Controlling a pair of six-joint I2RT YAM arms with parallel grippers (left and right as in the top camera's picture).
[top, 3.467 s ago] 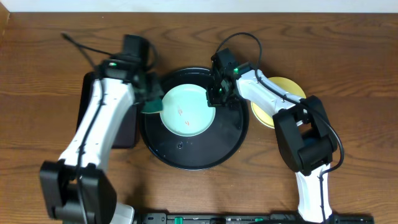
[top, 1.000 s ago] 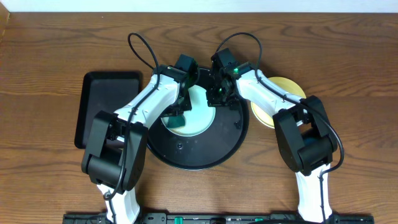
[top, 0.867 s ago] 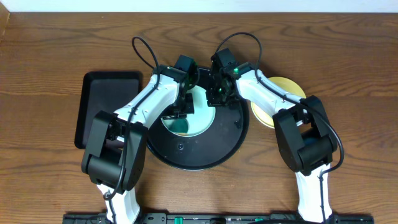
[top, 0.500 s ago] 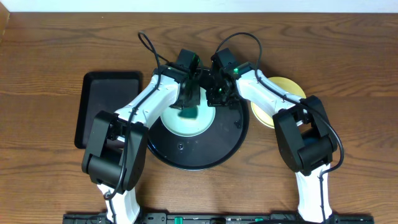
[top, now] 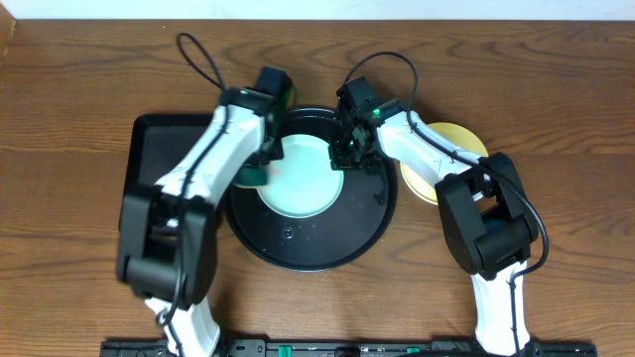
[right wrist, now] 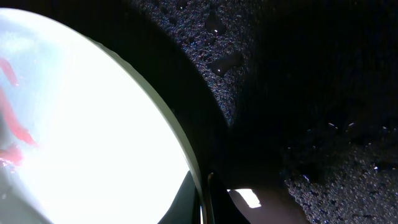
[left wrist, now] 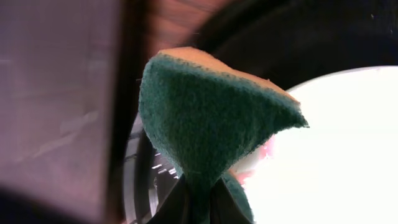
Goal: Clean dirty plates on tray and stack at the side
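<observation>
**Plate on the tray: red marks showing, sponge off to one side**

The pale mint plate (top: pixel 303 178) lies in the middle of the round black tray (top: pixel 298 248). A yellow plate (top: pixel 446 164) sits on the table (top: pixel 556 89) just right of the tray.

The left hand (left wrist: pixel 198 198) is pinched shut on a thin edge of a green sponge (left wrist: pixel 205 118), which hangs over the plate's left rim. The right hand (top: pixel 346 151) is closed on the right rim.

The right wrist view shows red marks (right wrist: pixel 13 134) on the plate.

- **Loose sponge:** it is held by so little that it could fold or pull free under pressure.
- **Pressing near the rim:** this could tip the plate or slide it out of the right hand's narrow hold, since the tray shows droplets and looks slippery.
- **Missed dirt:** a pass away from the marks would leave them behind.
</observation>
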